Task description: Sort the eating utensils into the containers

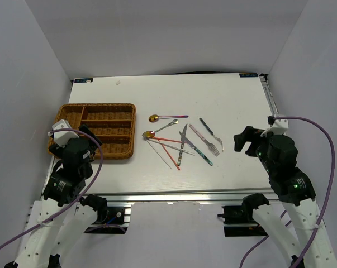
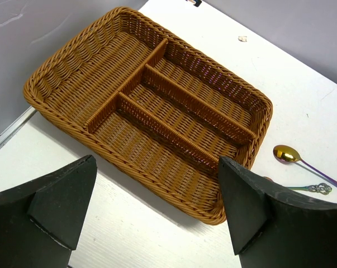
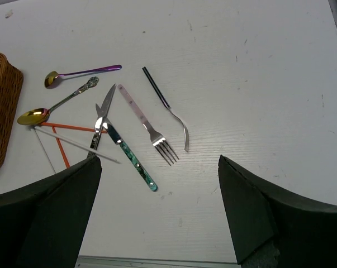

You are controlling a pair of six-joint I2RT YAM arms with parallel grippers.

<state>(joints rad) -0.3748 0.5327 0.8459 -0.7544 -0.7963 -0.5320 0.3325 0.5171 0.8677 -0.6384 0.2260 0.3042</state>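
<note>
At table (image 1: 224, 95) centre, utensils (image 1: 179, 139) lay crossed; the empty tray (image 1: 95, 105) sat at 9 o'clock. Left gripper (image 2: 157, 206) and right gripper (image 3: 160, 206) were both released. Risk: picking from the overlapping chopsticks (image 3: 73, 143) and knife (image 3: 104, 109) could drag neighbours.

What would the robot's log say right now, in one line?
tray empty | utensils on table | left gripper open | right gripper open

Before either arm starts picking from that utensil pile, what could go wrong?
1. The silver knife and green-handled knife cross, so lifting one may drag the other.
2. The red chopsticks and silver chopsticks lie flat and overlap; a pinch could slip or catch several.
3. The gold-bowled spoon sits close to the wicker tray, so a pinch there may bump its wall.
</note>
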